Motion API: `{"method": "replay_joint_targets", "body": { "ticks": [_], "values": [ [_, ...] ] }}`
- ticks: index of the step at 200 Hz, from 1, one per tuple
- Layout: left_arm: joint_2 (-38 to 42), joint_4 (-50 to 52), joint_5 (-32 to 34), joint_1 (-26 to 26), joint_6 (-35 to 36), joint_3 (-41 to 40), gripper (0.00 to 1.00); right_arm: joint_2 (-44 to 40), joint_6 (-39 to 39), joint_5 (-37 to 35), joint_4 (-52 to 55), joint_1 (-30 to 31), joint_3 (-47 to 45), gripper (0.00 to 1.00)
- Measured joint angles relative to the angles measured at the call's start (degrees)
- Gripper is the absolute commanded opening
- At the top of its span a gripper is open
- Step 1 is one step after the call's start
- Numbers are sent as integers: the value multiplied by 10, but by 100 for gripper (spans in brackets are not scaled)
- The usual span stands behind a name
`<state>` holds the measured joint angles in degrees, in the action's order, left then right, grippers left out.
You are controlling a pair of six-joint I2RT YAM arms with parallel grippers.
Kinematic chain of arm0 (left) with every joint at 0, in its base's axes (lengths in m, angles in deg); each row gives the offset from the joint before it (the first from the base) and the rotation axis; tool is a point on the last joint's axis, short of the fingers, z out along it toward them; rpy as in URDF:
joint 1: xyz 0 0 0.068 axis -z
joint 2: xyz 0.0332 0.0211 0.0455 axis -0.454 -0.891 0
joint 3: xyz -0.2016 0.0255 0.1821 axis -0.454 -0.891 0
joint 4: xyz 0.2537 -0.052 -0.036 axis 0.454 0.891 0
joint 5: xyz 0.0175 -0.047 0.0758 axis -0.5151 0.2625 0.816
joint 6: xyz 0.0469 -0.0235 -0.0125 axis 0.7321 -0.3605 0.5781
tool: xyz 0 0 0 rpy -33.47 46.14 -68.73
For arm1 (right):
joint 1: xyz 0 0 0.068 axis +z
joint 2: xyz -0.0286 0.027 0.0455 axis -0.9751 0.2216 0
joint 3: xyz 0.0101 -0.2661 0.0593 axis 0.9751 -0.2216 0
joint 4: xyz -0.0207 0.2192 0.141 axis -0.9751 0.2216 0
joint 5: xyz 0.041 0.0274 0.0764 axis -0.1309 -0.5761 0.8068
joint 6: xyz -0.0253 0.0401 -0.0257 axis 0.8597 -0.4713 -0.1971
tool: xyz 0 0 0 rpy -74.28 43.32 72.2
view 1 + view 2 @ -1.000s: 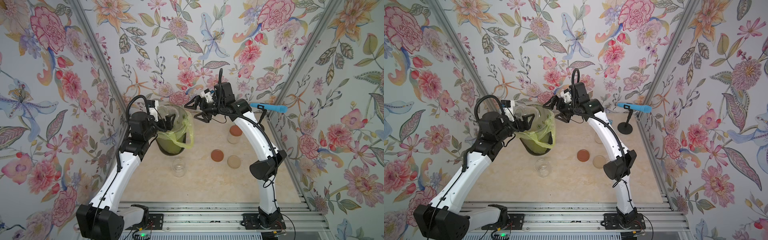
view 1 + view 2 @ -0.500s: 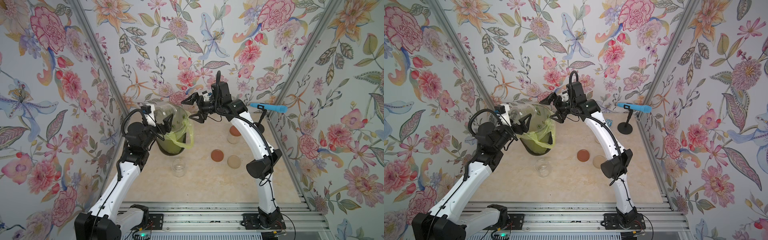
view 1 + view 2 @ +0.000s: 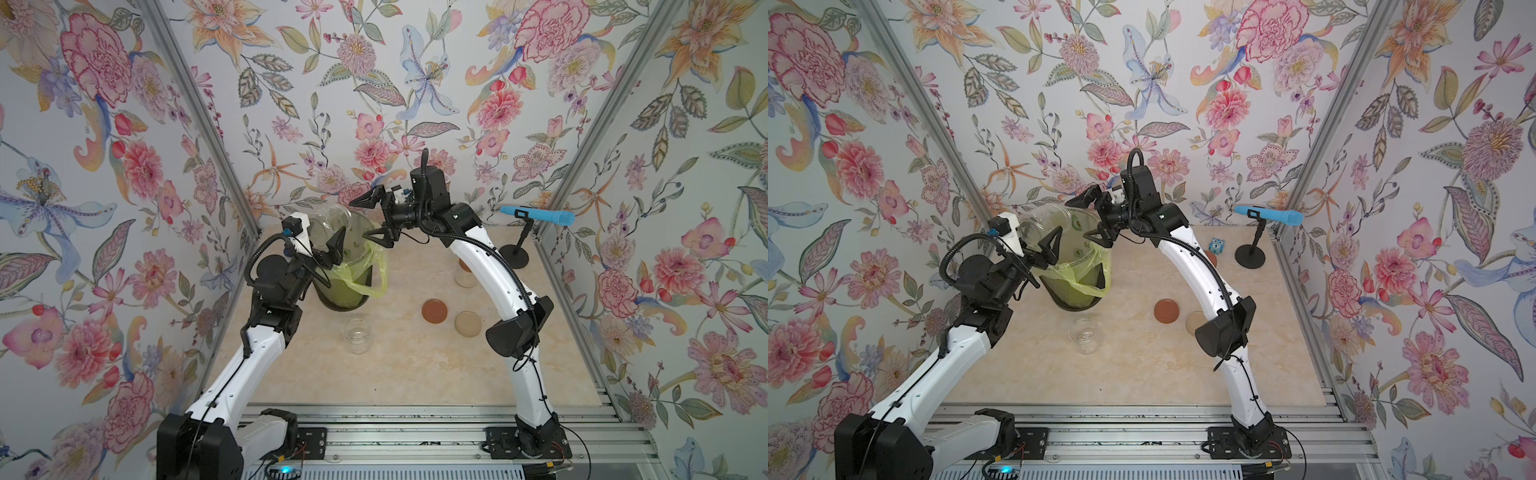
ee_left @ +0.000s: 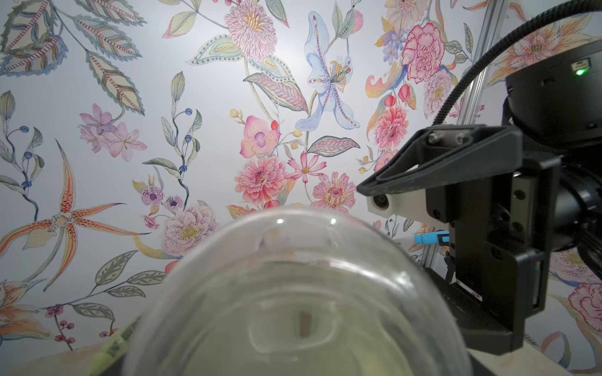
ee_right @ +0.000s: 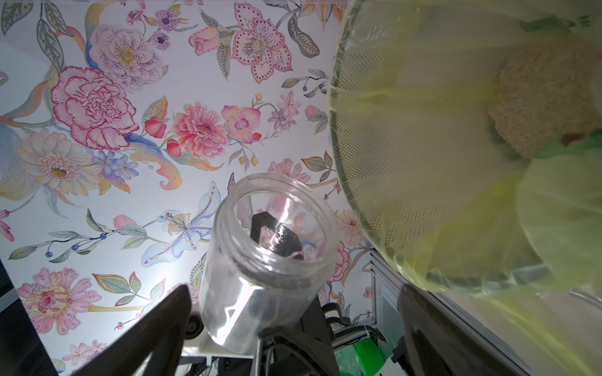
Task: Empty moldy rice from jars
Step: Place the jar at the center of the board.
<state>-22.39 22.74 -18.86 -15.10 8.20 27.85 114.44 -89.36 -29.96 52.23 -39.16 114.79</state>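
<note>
The green bin stands far left on the table, and both arms crowd over it. That crowding is the main hazard. The right gripper hangs over the bin's far right rim, jaws spread wide and empty, just beside the glass that the left gripper carries. A careless sweep by either arm could drive a finger into the glass or into the other arm.

The bin's yellow-green liner drapes loosely down its right side. A passing fingertip could snag it and drag or tip the bin.

The left gripper's jaws are clamped on the held jar, tilted above the bin's left rim with its open mouth toward the right gripper. In the right wrist view it looks empty. Smooth glass gripped at a tilt may slip, and a drop onto the rim or table could break it.

The empty jar stands open just near of the bin, so a clumsy set-down beside it could topple it. The reddish-brown lid and beige lid lie to its right.

The moldy rice sits heaped in the liner. More shows in the lidded jar at far right, partly hidden behind the right arm, which could clip it when it swings.
</note>
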Motion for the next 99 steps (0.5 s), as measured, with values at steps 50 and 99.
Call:
{"method": "replay_joint_targets", "body": {
  "ticks": [50,99],
  "values": [
    [-17,-34,-24,1,0,-6,0,8,-16,6,-30,6,0,100],
    [-26,-45,-26,21,5,-6,0,8,-26,7,-49,6,0,100]
  ]
}}
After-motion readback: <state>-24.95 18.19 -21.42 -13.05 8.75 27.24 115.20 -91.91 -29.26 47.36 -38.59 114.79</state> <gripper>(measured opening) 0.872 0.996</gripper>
